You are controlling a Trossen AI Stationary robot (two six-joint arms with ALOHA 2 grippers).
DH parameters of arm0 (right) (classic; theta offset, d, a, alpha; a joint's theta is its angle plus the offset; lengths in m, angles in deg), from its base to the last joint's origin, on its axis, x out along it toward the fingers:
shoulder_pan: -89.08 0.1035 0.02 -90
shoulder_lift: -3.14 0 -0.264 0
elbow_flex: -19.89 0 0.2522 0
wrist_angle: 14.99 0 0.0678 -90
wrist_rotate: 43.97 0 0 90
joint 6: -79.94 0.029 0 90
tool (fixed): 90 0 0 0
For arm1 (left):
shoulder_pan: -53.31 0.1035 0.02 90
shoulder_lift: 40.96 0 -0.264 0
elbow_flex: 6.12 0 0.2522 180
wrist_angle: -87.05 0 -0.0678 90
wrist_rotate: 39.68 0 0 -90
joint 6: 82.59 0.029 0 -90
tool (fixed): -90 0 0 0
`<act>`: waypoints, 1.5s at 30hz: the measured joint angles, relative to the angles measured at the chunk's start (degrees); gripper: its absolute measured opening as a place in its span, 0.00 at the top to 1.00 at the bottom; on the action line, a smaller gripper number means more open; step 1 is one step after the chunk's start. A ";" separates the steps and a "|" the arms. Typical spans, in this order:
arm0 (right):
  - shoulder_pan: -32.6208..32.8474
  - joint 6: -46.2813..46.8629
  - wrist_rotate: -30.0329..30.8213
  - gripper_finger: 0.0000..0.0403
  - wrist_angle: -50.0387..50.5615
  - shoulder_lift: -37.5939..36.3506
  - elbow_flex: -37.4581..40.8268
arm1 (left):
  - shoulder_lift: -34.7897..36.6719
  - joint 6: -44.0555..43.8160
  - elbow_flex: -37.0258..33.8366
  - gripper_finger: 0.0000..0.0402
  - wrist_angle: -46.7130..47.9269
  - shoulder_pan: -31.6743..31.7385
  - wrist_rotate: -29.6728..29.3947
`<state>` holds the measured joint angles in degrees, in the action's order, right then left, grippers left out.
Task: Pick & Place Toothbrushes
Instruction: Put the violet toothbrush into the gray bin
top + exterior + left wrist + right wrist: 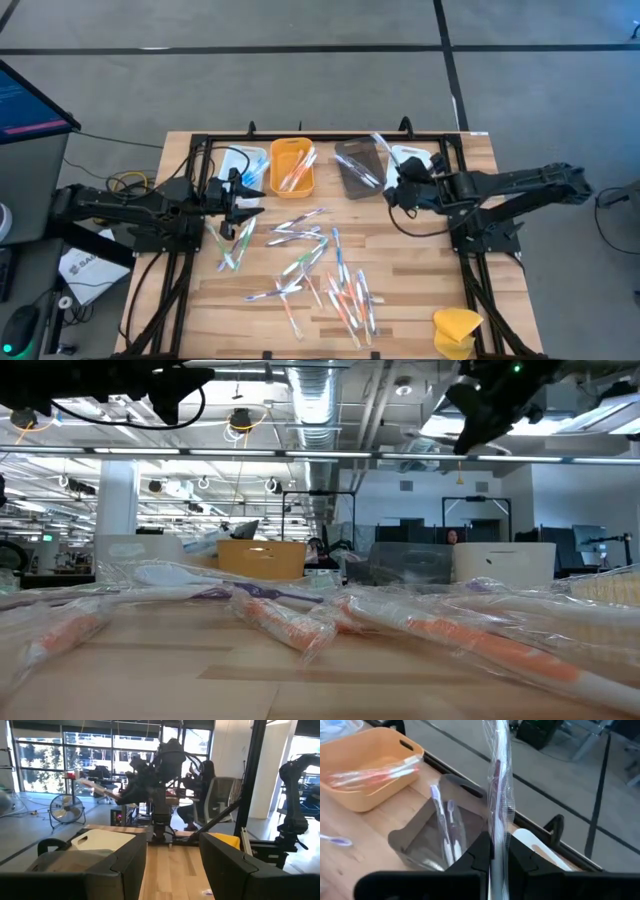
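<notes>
Many wrapped toothbrushes (310, 265) lie loose on the wooden table, and they fill the foreground of the low view (450, 635). Four small trays stand in a row at the far edge. The orange tray (292, 167) holds reddish toothbrushes (380, 772), and the brown tray (420, 845) holds two pale ones (445, 827). My right gripper (495, 865) hovers beside the brown tray, shut on a clear-wrapped toothbrush (496, 770). My left gripper (172, 870) waits open by the white-blue tray (245, 163), with nothing between its fingers. My right gripper pinches the wrapped toothbrush near one end (498, 837) between its two fingers (475, 855). The long free part sticks out past the fingertips, up and toward the far edge (380, 143). The toothbrush is lifted clear of the table and the trays.
A white tray (415, 158) stands at the far right of the row, behind my right gripper. A yellow sponge-like lump (457, 330) sits at the near right corner. A black frame (330, 137) runs along the table's far edge and sides.
</notes>
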<state>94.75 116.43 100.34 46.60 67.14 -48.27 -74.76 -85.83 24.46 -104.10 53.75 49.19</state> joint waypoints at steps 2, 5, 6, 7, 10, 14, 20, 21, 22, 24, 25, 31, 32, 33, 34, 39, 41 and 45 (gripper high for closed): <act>-0.12 -1.88 0.13 0.95 -4.91 -0.09 2.95 | 0.00 0.00 0.00 0.56 -0.02 -0.01 0.00; -0.07 -7.65 -0.07 0.95 -16.37 -0.55 9.63 | 0.02 0.00 0.00 0.56 -0.04 -0.02 0.02; -0.28 -10.32 -0.07 0.95 -21.19 -0.76 11.78 | 0.02 0.00 0.00 0.56 -0.05 -0.01 0.01; -0.79 -12.05 -0.32 0.95 -24.78 -1.11 13.65 | 0.00 0.00 0.00 0.56 -0.02 0.00 0.02; -3.55 -15.95 -4.44 0.95 -33.63 -3.37 18.19 | 0.00 0.00 0.02 0.56 -0.06 0.00 0.02; -8.06 -21.07 -12.37 0.95 -46.47 -5.60 23.26 | 0.00 0.00 0.02 0.56 -0.07 -0.02 0.02; -12.43 -28.58 -20.97 0.95 -62.19 -1.56 24.06 | 0.02 0.00 0.02 0.56 -0.19 -0.01 0.02; -13.34 -28.76 -22.16 0.95 -62.53 -0.27 23.34 | 0.02 0.00 0.02 0.56 -0.21 -0.02 0.02; -14.37 -27.99 -23.13 0.95 -61.71 0.95 22.42 | 0.00 0.00 0.02 0.56 -0.36 -0.01 0.02; -16.26 -24.24 -24.30 0.95 -57.88 3.75 20.04 | 0.02 0.00 0.03 0.56 -0.74 -0.02 0.02; -16.96 -22.81 -24.66 0.95 -55.78 5.42 18.65 | 0.02 0.00 0.04 0.56 -0.78 0.00 0.02; -18.94 -17.88 -26.43 0.95 -41.25 13.92 8.80 | 0.02 0.00 0.04 0.56 -0.92 0.00 0.02; -19.47 -17.44 -26.48 0.95 -39.28 15.10 7.70 | 0.02 0.00 0.04 0.56 -0.91 -0.02 0.03; -19.92 -17.08 -26.46 0.95 -38.26 16.37 6.76 | 0.02 0.00 0.04 0.56 -0.95 0.00 0.04; -20.54 -17.02 -27.05 0.95 -37.93 17.53 5.98 | 0.02 0.00 0.04 0.56 -1.00 0.00 0.03; -22.96 -16.35 -29.29 0.95 -37.66 21.73 5.49 | 0.02 0.00 0.04 0.56 -1.06 -0.01 0.04; -23.22 -15.99 -29.38 0.95 -37.84 22.84 5.50 | 0.02 -0.01 0.04 0.56 -1.16 0.00 0.04; -23.21 -15.25 -29.48 0.95 -37.12 24.95 5.49 | 0.02 -0.01 0.04 0.56 -1.30 -0.01 0.04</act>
<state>71.54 101.18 70.86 9.47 92.10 -42.77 -74.74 -85.85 24.51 -105.40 53.74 49.23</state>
